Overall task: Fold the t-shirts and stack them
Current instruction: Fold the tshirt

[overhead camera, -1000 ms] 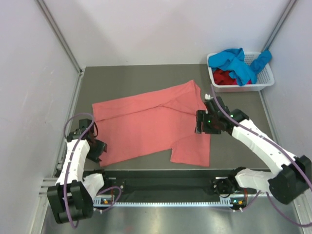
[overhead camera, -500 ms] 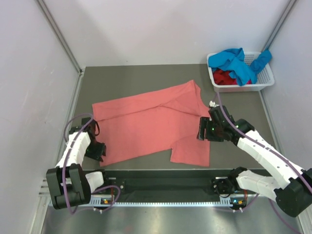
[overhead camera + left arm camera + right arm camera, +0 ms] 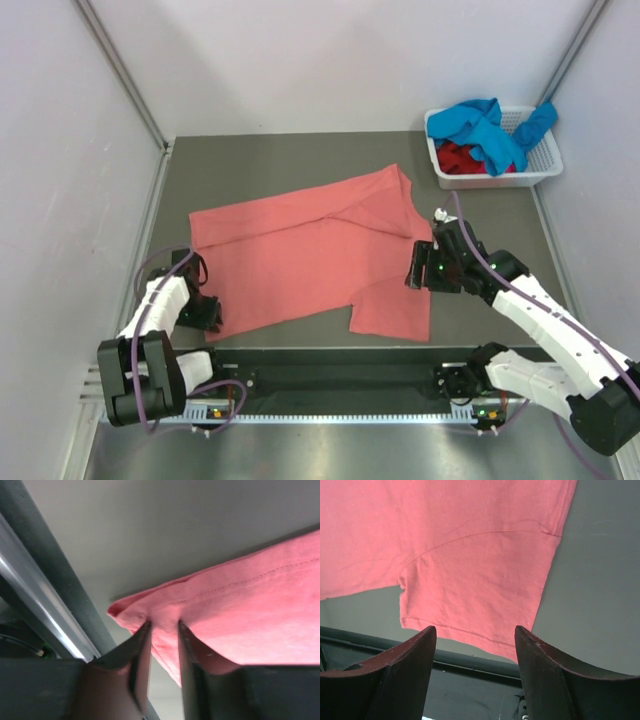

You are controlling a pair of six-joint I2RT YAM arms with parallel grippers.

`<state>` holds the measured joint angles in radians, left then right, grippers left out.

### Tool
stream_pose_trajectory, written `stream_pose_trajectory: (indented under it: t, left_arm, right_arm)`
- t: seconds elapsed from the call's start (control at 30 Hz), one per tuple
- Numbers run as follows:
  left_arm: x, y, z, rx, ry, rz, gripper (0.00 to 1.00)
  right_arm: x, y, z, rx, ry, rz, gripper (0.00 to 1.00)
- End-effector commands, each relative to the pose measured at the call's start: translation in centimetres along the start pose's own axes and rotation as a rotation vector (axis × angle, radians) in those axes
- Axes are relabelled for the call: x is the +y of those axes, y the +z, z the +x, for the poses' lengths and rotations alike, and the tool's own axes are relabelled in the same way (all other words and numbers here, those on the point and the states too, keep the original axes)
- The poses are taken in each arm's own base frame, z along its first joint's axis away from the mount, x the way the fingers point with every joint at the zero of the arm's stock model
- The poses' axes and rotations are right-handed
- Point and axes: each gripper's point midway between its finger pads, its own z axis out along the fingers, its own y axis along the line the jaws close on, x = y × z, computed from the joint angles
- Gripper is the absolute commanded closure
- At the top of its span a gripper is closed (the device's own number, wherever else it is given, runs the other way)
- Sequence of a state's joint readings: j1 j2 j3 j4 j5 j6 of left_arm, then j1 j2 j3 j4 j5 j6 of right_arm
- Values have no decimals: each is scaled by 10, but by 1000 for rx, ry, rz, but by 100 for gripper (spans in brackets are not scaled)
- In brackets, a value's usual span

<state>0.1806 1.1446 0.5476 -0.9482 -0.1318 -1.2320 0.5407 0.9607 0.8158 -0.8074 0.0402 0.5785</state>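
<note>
The salmon-pink t-shirt (image 3: 300, 255) lies spread flat across the grey table, its sleeve (image 3: 392, 310) near the front edge. My left gripper (image 3: 207, 312) sits at the shirt's near-left corner. In the left wrist view its fingers (image 3: 164, 630) stand slightly apart over that pink corner (image 3: 150, 615). My right gripper (image 3: 412, 265) hovers over the shirt's right edge. In the right wrist view its fingers (image 3: 474, 630) stand wide apart and empty above the pink sleeve (image 3: 470, 555). A bright blue t-shirt (image 3: 485, 130) and a dark red one (image 3: 460, 158) lie in the basket.
A white slotted basket (image 3: 540, 172) stands at the table's far right corner. A black rail (image 3: 330, 372) runs along the front edge just below the sleeve. A metal frame bar (image 3: 30, 580) passes close to the left of the shirt's corner. White walls enclose the table.
My left gripper has slid toward the shirt's near-left corner and narrowed its jaws over the cloth. My right gripper has drifted slightly nearer the front edge, still open.
</note>
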Motion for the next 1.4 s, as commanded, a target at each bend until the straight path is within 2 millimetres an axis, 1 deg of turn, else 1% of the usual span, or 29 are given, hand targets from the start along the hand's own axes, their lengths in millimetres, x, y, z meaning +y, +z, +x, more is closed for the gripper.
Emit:
stream_pose_trajectory:
  t: [0.0, 0.1, 0.17, 0.33, 0.4, 0.47, 0.5, 0.57, 0.6, 0.67, 0.7, 0.77, 0.8, 0.87, 0.9, 0.93, 0.97, 1.0, 1.03, 1.07, 1.1, 1.13, 1.17, 1.2, 1.23, 1.27, 1.3, 1.33, 1.37]
  left_arm:
    - [2, 13, -7, -43, -34, -31, 71]
    - [3, 15, -5, -34, -28, -54, 81]
    - [3, 15, -6, -38, -33, -48, 82]
    - [2, 15, -7, -45, -23, -45, 88]
    - [1, 13, -10, -52, -18, -52, 85]
    - [2, 8, -13, -63, -13, -62, 72]
    - [-3, 2, -17, -78, -15, -48, 67]
    - [-6, -4, -25, -112, -12, -32, 57]
    - [-11, -6, -29, -130, -6, -13, 57]
    - [-15, -10, -38, -166, 11, -20, 57]
    - [-24, -18, -44, -181, 17, 0, 57]
    - [-34, -28, -53, -211, 54, 25, 56]
    - [-48, -41, -65, -257, 68, 65, 55]
    - [-64, -58, -81, -323, 130, 116, 55]
    - [-80, -73, -90, -366, 210, 175, 52]
    - [-93, -81, -96, -394, 251, 222, 45]
    - [-116, -92, -107, -448, 268, 301, 39]
    - [-131, -104, -115, -489, 297, 345, 33]
    - [-144, -106, -120, -515, 394, 364, 22]
    - [-159, -111, -127, -544, 422, 411, 20]
    - [-187, -128, -138, -600, 440, 503, 18]
    - [-202, -120, -138, -593, 526, 511, 18]
    - [-214, -121, -142, -603, 547, 526, 18]
    - [-234, -133, -150, -644, 559, 577, 18]
    - [-246, -118, -149, -624, 622, 572, 18]
    - [-255, -114, -153, -619, 643, 585, 18]
    - [-267, -118, -160, -640, 655, 606, 18]
    - [-277, -103, -164, -638, 696, 591, 19]
    - [-285, -99, -163, -614, 728, 633, 21]
  right_arm:
    - [-1, -3, -3, -32, 18, 16, 36]
    - [-9, -3, 2, -27, 64, 53, 38]
    - [-12, 0, 9, -8, 88, 62, 38]
    - [-11, 10, 20, 41, 112, 60, 38]
    - [-11, 13, 22, 52, 112, 61, 38]
    - [-10, 15, 21, 50, 106, 58, 38]
    - [-10, 16, 21, 53, 103, 59, 38]
    - [-9, 17, 21, 56, 97, 54, 38]
    - [-7, 19, 20, 56, 94, 46, 38]
    - [-5, 20, 19, 50, 84, 35, 39]
    - [-6, 20, 18, 48, 74, 35, 39]
    - [-6, 21, 15, 41, 57, 37, 38]
    - [-5, 21, 12, 38, 37, 39, 37]
    - [-4, 22, 9, 36, 26, 39, 37]
    - [-3, 22, 7, 33, 19, 36, 37]
    - [-2, 22, 6, 32, 13, 32, 36]
    - [0, 22, 4, 33, 8, 28, 36]
    - [2, 21, 3, 33, 0, 19, 36]
    - [3, 21, 2, 32, -5, 13, 35]
    - [6, 20, -1, 26, -9, 3, 35]
    - [8, 19, -2, 25, -18, -3, 35]
    - [9, 18, -4, 23, -21, -7, 35]
    - [11, 15, -8, 13, -30, -12, 35]
    - [11, 15, -8, 15, -32, -15, 35]
    - [12, 14, -9, 14, -37, -19, 35]
    - [13, 12, -12, 8, -39, -19, 35]
    - [12, 10, -11, 10, -50, -16, 35]
    - [12, 10, -12, 12, -53, -16, 35]
    - [11, 9, -14, 7, -57, -15, 35]
